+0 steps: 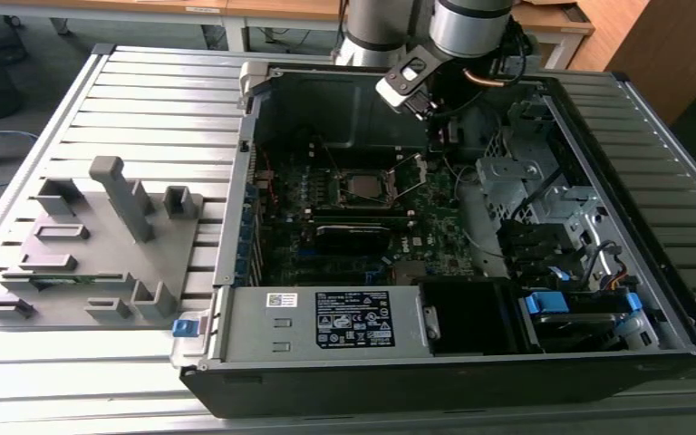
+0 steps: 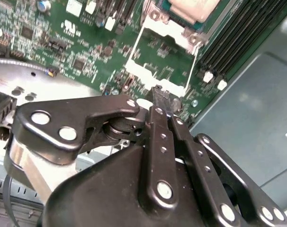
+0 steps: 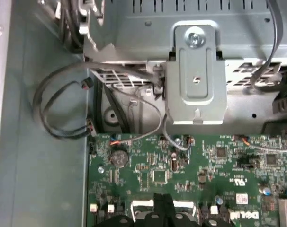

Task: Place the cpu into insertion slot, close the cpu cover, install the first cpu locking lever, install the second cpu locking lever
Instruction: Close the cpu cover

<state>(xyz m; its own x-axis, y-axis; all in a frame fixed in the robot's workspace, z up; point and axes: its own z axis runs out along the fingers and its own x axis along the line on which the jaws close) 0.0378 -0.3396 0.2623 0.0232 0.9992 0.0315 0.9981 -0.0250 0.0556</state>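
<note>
The cpu (image 1: pixel 364 188) lies flat in the insertion slot (image 1: pixel 343 188) near the middle of the board, its pale metal top uncovered. A slatted metal table (image 1: pixel 142 100) carries an open computer case (image 1: pixel 445 390), its inside facing upward. The robot arm (image 1: pixel 469 27) reaches down into the case from its far edge. At the exterior view's left of the case, a grey fixture tray (image 1: pixel 94 263) with upright posts and pockets stands on the table. A silver power supply (image 1: pixel 323 317) with a label fills the near corner of the case, and the green motherboard (image 1: pixel 445 217) covers the floor behind it. In the first wrist view a grey metal bracket (image 3: pixel 195 71) sits beyond the board's edge, with a loop of grey cables (image 3: pixel 53 104) beside it. The gripper (image 2: pixel 159 94) hangs low over the board, just beside the slot on the exterior view's right. Its black fingers (image 2: pixel 155 127) are drawn together with no gap at the tips. The tips meet the free edge of the cpu cover (image 2: pixel 143 71), which is swung open away from the slot, so the green board shows through its square cut-out. Whether the fingers pinch that edge or merely touch it I cannot tell. A round coin cell (image 3: pixel 119 158) sits on the board near the cables.
</note>
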